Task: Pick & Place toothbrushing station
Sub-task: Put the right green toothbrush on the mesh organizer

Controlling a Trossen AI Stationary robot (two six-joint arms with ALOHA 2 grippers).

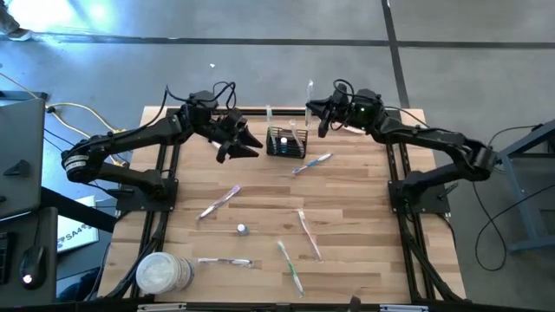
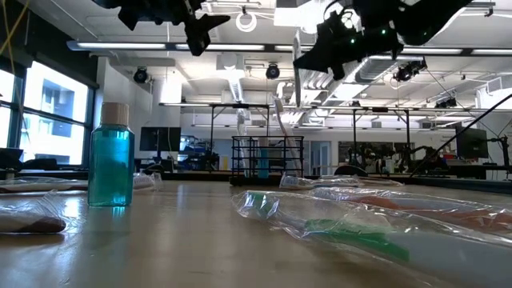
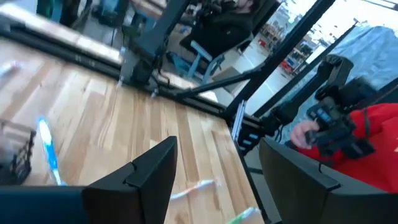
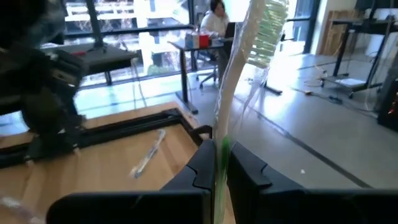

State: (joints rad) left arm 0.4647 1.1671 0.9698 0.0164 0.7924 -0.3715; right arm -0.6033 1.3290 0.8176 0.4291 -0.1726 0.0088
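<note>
The black wire-mesh basket (image 1: 286, 141) stands on its base at the table's far middle, with brushes sticking up out of it; it also shows in the low view (image 2: 268, 158). My left gripper (image 1: 244, 147) hangs open and empty just left of the basket, above the table (image 3: 214, 168). My right gripper (image 1: 316, 113) is just beyond the basket's far right corner, shut on a green-and-white toothbrush in clear wrap (image 4: 249, 56). The low view shows this toothbrush as a thin upright line (image 2: 298, 84). My right gripper pinches the wrapped toothbrush by its handle (image 4: 219, 148) between the two fingers. The fingers come from the table's right and lie across the brush. The brush stands roughly upright, its bristle head (image 4: 268, 28) away from the fingers, lifted clear of table and basket.
Several wrapped toothbrushes lie on the table (image 1: 219, 201) (image 1: 310, 234) (image 1: 290, 264) (image 1: 224, 261) (image 1: 312, 163). A small blue bottle (image 2: 110, 156) stands near the middle (image 1: 242, 229). A round white tub (image 1: 163, 273) sits at the near left corner. A seated person (image 4: 217, 15) shows beyond the table.
</note>
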